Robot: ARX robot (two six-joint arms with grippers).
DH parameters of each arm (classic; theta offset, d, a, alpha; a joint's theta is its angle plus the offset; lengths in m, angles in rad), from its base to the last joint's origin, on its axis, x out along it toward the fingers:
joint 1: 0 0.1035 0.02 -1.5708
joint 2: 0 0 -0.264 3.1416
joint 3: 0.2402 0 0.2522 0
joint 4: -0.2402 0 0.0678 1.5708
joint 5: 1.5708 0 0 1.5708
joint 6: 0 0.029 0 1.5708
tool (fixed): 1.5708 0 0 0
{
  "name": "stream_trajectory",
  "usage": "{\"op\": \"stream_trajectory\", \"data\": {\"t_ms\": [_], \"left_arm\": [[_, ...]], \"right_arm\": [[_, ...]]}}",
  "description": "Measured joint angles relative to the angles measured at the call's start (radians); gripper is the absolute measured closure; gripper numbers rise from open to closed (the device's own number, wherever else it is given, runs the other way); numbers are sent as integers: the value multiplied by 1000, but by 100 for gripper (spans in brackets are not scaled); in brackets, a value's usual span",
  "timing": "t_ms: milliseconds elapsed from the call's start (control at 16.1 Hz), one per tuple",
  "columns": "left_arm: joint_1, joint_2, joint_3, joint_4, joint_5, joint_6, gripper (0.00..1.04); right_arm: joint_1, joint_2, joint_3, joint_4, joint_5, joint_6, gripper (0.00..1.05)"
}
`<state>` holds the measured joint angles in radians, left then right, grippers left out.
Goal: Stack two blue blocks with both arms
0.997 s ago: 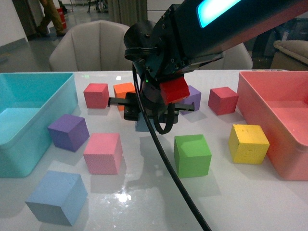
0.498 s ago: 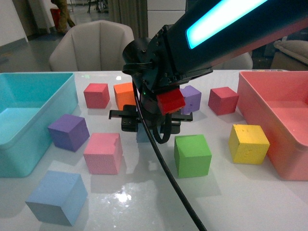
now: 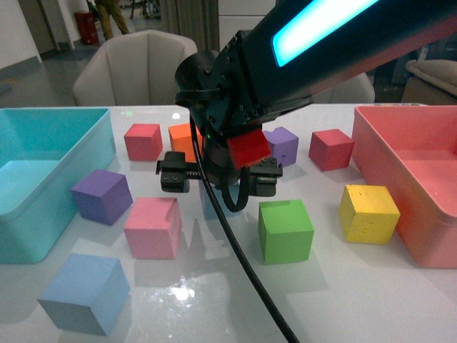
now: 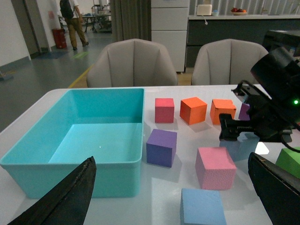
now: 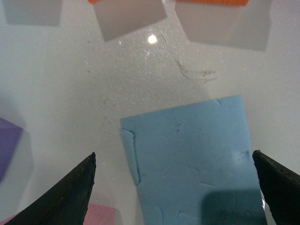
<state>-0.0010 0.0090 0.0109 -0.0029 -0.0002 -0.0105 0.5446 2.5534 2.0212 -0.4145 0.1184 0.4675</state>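
White tabletop was seen beneath right gripper, spread wide, nothing held, blue block btwn its fingers. Block lay skewed, so it could be twisted or pushed on closing.

Coloured cubes between two bins on a glossy white table.
Teal bin at the left edge of the frame, pink bin at the right edge. Near the teal bin, a purple cube, with a pink cube just beside it toward the lower centre. Across the upper middle, a red cube, an orange cube partly hidden, a second purple cube and a dark red cube. Right of centre, a green cube; near the pink bin, a yellow cube. Behind the table, a beige chair at upper left, and a person far off in the top left corner.
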Motion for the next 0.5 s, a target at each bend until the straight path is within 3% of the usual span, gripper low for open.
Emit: {"op": "stream_trajectory", "data": {"t_ms": [312, 498], "left_arm": [[0, 0, 0, 0, 0, 0, 7], [0, 0, 0, 0, 0, 0, 7]], "right_arm": [[-3, -342, -277, 260, 24, -10, 6], [3, -787, -764, 569, 132, -113, 6]]}}
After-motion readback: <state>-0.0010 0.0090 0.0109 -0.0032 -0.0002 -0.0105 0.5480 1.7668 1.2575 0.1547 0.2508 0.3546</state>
